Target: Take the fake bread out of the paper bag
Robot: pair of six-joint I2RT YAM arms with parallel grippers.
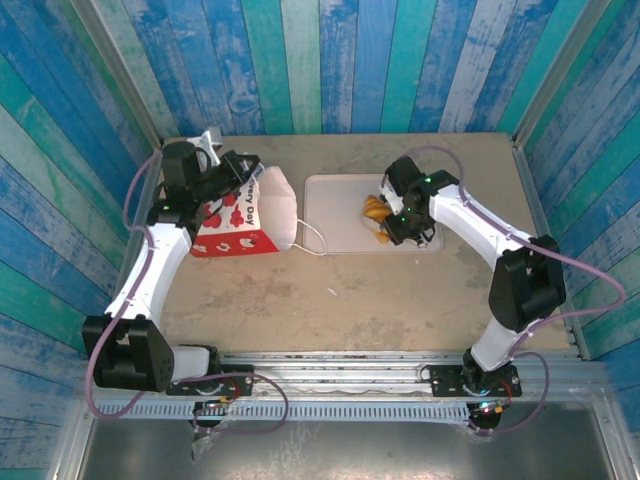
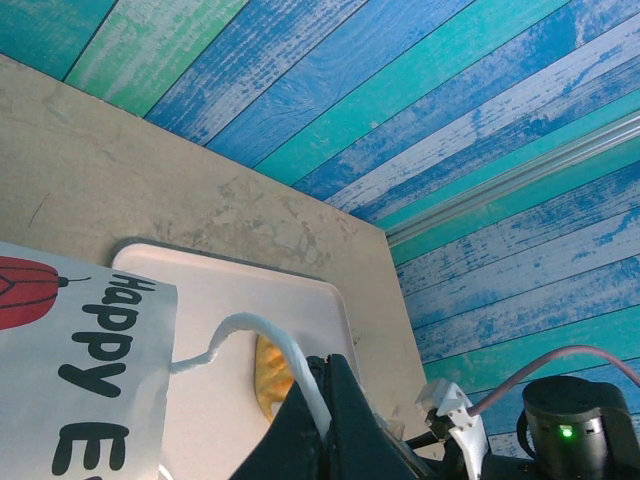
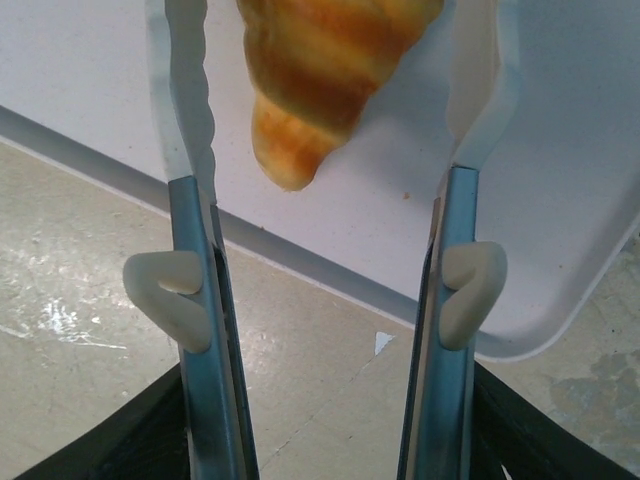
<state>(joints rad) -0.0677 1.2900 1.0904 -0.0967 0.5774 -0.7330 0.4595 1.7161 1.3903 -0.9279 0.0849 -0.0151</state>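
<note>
Golden croissant [image 3: 310, 90] — between spread right tool [image 3: 325, 40] fingers | arm bent over tray [image 1: 330, 215]

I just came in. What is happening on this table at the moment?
Two robot arms are unpacking a paper bag, which lies on its side with its mouth toward the tray. The left gripper is shut on the bag's white string handle. The right gripper is open over the tray, and a toy croissant lies on the tray between its fingers, not gripped.

White-shelled arms [image 1: 148, 265] with black joints, lilac cables [image 1: 127, 210], bare-metal jaws.
</note>
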